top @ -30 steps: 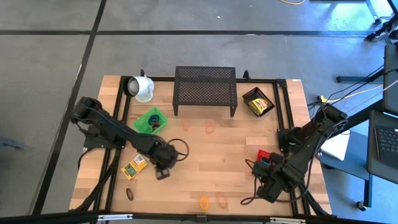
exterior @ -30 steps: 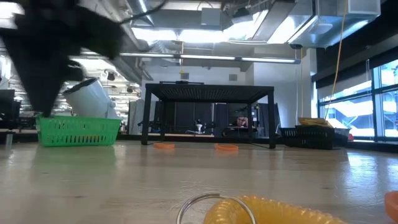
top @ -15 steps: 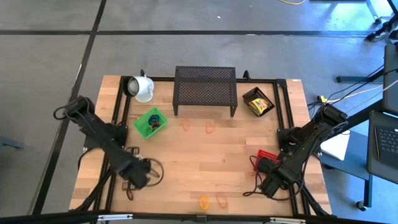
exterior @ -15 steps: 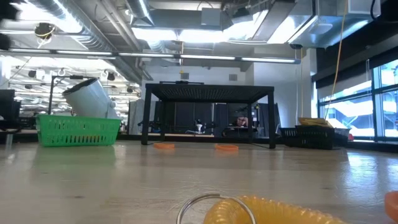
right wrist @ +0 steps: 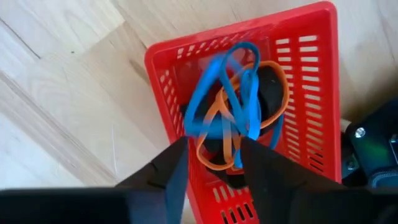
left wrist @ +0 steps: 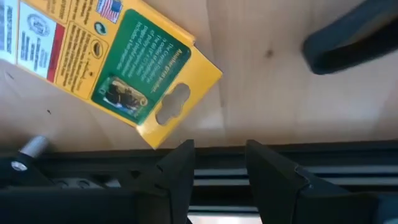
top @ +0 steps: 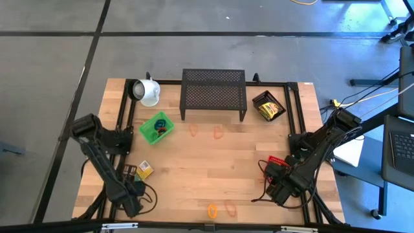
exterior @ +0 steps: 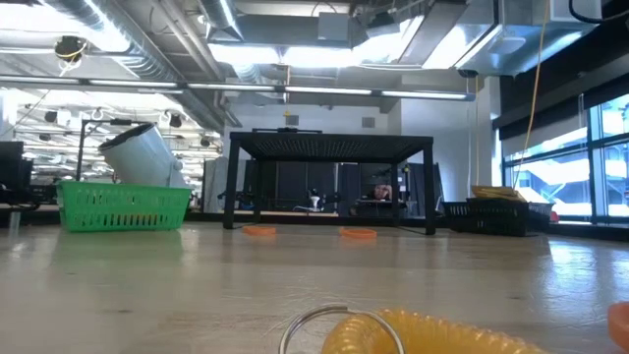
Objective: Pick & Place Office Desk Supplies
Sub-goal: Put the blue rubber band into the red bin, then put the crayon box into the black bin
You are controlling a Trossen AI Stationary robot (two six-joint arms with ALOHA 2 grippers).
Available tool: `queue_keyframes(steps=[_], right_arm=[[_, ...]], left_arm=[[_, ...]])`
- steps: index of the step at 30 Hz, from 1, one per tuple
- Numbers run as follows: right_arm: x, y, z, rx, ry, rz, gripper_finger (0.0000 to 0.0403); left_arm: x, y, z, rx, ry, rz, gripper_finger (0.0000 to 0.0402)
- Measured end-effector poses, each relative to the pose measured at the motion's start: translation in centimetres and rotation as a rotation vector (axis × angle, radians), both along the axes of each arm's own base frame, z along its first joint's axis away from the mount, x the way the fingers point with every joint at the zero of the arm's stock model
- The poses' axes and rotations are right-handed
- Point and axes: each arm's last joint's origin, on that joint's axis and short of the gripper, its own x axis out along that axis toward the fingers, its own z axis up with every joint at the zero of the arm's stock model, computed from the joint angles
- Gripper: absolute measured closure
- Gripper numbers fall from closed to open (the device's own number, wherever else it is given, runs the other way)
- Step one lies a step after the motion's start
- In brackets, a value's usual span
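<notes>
Right fingers (right wrist: 208,163) released over red basket (right wrist: 314,37), lower right; blue loops (right wrist: 233,93) floppy, light, pinch single strand. Left fingers (left wrist: 217,165) parted, empty.

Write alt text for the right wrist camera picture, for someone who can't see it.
A red basket on a pale wooden table holds tangled blue loops, an orange loop and something black. The right gripper is above the basket, fingers apart and empty.
</notes>
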Motion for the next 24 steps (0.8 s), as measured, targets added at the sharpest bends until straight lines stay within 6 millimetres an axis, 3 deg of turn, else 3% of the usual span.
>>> queue_keyframes(steps=[9,16,24], right_arm=[[-0.1,0.2,0.0,0.053,0.056,-0.013,0.0189],[-0.4,0.4,0.0,0.137,0.157,-0.028,0.0168],[-0.4,0.4,0.0,0.120,0.137,-0.024,0.0167]], left_arm=[[0.2,-0.3,-2.0,0.055,0.051,-0.055,0.0263],[0.7,-0.3,-1.1,0.049,0.049,-0.040,0.0263],[1.1,-0.4,0.0,0.069,0.057,-0.031,0.0263]])
